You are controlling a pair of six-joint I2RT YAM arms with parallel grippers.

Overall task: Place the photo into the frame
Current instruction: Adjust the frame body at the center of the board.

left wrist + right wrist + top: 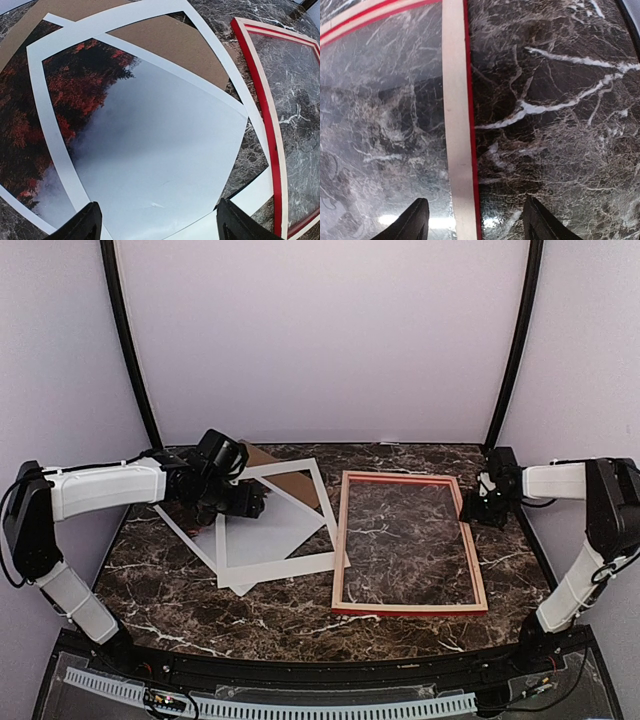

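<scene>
The photo [275,530] lies flat at the left of the table, with red trees and grey mist [150,150]. A white mat [285,568] with a cut-out window lies askew on it [55,145]. The frame [340,540] lies flat at centre right, pale wood up with red edges [267,115]. My left gripper [240,505] hovers over the photo's middle, open and empty [157,230]. My right gripper [487,510] is open at the frame's right rail [457,125], with its fingers either side of it [477,222].
A brown backing board [290,480] lies under the photo and mat at the back [175,45]. The dark marble table [560,125] shows through the frame's opening. Black posts stand at the back corners, and purple walls enclose the table.
</scene>
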